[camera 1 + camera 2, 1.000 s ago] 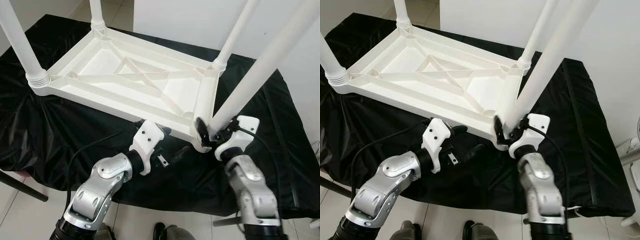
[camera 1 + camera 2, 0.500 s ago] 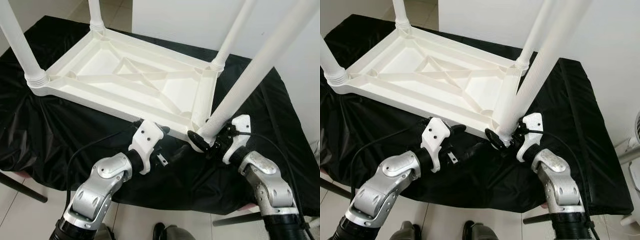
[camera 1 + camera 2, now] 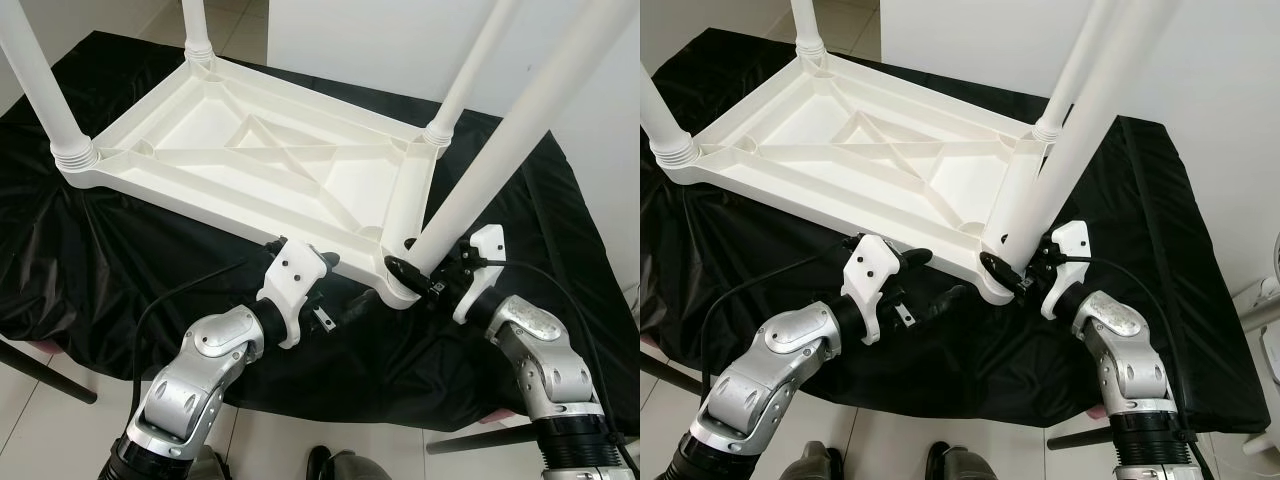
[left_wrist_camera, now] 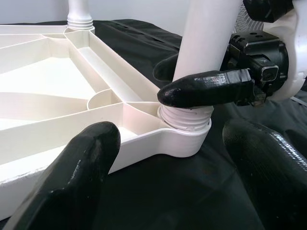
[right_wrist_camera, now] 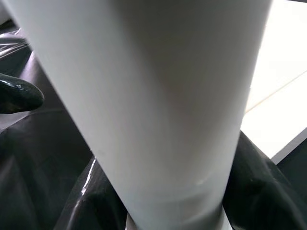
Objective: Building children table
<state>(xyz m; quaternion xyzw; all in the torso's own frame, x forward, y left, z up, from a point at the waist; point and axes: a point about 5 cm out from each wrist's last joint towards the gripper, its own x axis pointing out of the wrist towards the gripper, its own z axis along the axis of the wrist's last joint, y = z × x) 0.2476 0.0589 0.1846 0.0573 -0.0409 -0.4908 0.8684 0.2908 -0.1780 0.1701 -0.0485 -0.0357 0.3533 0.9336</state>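
Observation:
The white table top (image 3: 250,160) lies upside down on a black cloth. A long white leg (image 3: 500,150) leans up to the right, its threaded foot standing in the near right corner socket (image 4: 184,139). My right gripper (image 3: 418,272) is shut on this leg just above the socket, one finger (image 4: 206,88) wrapped across its front. In the right wrist view the leg (image 5: 144,96) is very close. My left gripper (image 3: 345,283) is open beside the near rim, left of that corner, with its fingers (image 4: 91,148) spread and holding nothing.
Three other legs stand in their corners: near left (image 3: 45,90), far left (image 3: 195,30), far right (image 3: 470,65). The black cloth (image 3: 120,260) hangs over the near table edge, with tiled floor (image 3: 40,420) below. A white wall rises behind.
My right forearm has swung out to the right and the wrist has turned around the leg. The leg's foot has shifted slightly at the corner socket. The left gripper has stayed put.

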